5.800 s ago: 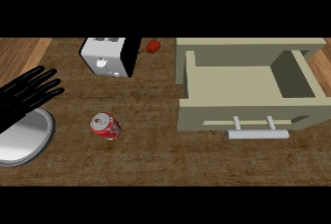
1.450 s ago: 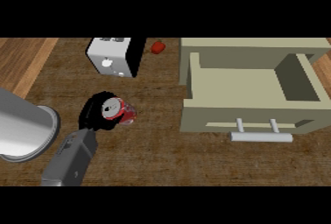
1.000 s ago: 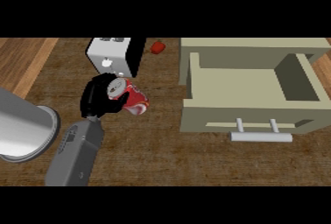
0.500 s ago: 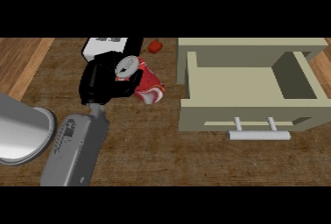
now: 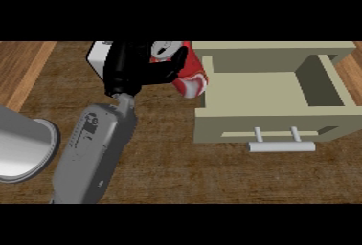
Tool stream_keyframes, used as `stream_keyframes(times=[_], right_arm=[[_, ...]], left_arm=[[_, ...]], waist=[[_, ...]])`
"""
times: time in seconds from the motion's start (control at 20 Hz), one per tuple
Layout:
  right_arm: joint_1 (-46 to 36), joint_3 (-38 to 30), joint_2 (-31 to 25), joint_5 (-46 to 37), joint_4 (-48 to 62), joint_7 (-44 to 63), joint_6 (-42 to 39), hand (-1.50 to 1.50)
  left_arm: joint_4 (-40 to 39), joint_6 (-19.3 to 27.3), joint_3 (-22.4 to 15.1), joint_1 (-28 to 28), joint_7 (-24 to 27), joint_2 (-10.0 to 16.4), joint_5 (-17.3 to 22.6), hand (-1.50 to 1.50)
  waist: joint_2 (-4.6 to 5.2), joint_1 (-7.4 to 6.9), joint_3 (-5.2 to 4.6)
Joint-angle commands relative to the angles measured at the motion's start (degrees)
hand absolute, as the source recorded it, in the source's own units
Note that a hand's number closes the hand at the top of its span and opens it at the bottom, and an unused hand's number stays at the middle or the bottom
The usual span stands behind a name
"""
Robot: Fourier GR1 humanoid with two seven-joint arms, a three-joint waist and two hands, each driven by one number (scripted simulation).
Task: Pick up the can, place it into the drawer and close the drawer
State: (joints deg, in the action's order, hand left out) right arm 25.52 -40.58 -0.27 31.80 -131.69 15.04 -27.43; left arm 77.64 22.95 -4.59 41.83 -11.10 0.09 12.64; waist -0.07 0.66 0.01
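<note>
My left hand [image 5: 131, 67] is shut on the red can [image 5: 191, 79] and holds it tilted above the counter, silver top toward the back. The can hangs right beside the left wall of the open beige drawer [image 5: 268, 125], touching or nearly touching its back-left corner. The inside of the drawer shows bare. A white bar handle [image 5: 281, 146] sticks out of the drawer's front. My left forearm [image 5: 96, 148] runs in from the lower left. A round silver object [image 5: 21, 148] shows at the left edge.
A white appliance [image 5: 97, 58] stands at the back, mostly hidden behind my left hand. The dark wooden counter [image 5: 212, 177] stretches in front of the drawer, and a lighter wood strip [image 5: 21, 72] runs along the left.
The left hand took the can off the counter and lifted it up and to the right, from mid-counter to the drawer's left wall.
</note>
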Motion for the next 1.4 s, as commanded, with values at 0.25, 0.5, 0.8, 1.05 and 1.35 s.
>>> stream_keyframes(times=[0.25,0.5,0.8,1.05,1.35], right_arm=[[1.43,3.29,0.26,-2.49,1.34,-3.75,-0.01,-1.50],[-0.17,1.06,-1.44,1.26,-2.87,2.65,1.34,-1.50],[-0.33,3.66,0.26,-2.06,0.92,-0.92,0.70,-1.50],[-3.57,1.67,-2.23,-0.87,1.40,2.00,2.61,-1.50],[-0.53,3.89,0.19,-1.40,-0.86,-0.42,1.27,-1.50]], left_arm=[[-11.59,9.20,-5.25,13.84,1.04,-0.09,4.19,1.50],[-20.21,8.10,-2.36,20.65,2.85,-0.09,5.32,1.50],[-28.60,9.32,-3.88,27.63,6.00,-0.09,10.50,1.50],[-35.36,8.93,-3.85,33.41,6.76,-0.09,13.42,1.50],[-40.21,11.72,-9.73,35.48,11.62,-0.09,21.33,1.50]], waist=[[0.11,0.81,0.02],[0.22,0.83,-0.01],[0.34,1.41,0.03],[0.42,1.21,0.02],[0.55,2.64,0.06]])
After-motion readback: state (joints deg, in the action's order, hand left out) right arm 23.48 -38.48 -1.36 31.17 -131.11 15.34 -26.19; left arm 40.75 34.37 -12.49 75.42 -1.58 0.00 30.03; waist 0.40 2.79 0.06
